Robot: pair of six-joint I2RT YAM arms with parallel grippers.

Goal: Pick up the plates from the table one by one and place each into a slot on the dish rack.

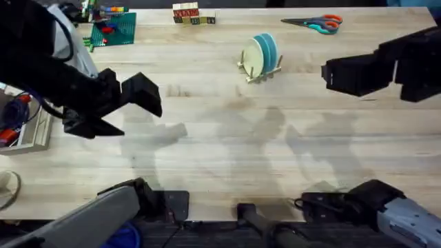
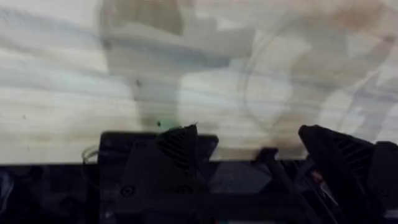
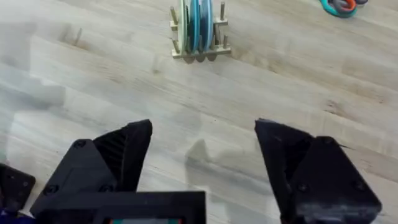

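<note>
Arm bases at the near edge of the tabletop (image 1: 227, 158). Left gripper (image 1: 131, 110) hangs over the left-middle of the bare wood, fingers apart, nothing between them; the left wrist view shows both black fingers (image 2: 180, 146) spread with plain plank grain past them. Right gripper (image 1: 331, 72) sits over the right side, a bit farther back; in the right wrist view its fingers (image 3: 127, 152) are wide apart and empty, aimed toward the rack.

Dish rack (image 1: 258, 72) stands further back, right of centre, between the two grippers and well apart from both. Plates (image 1: 262, 52) are standing upright on edge in its slots: cream-yellow one on the left, then pale blue, then bright cyan-blue on the right. In the right wrist view they show edge-on between the pegs.

Far edge: green baseplate (image 1: 114, 29) with bricks at left, lettered wooden blocks (image 1: 189, 14) near centre, scissors (image 1: 317, 24) at right. A white tray (image 1: 31, 134) with small parts lies at the left edge.
</note>
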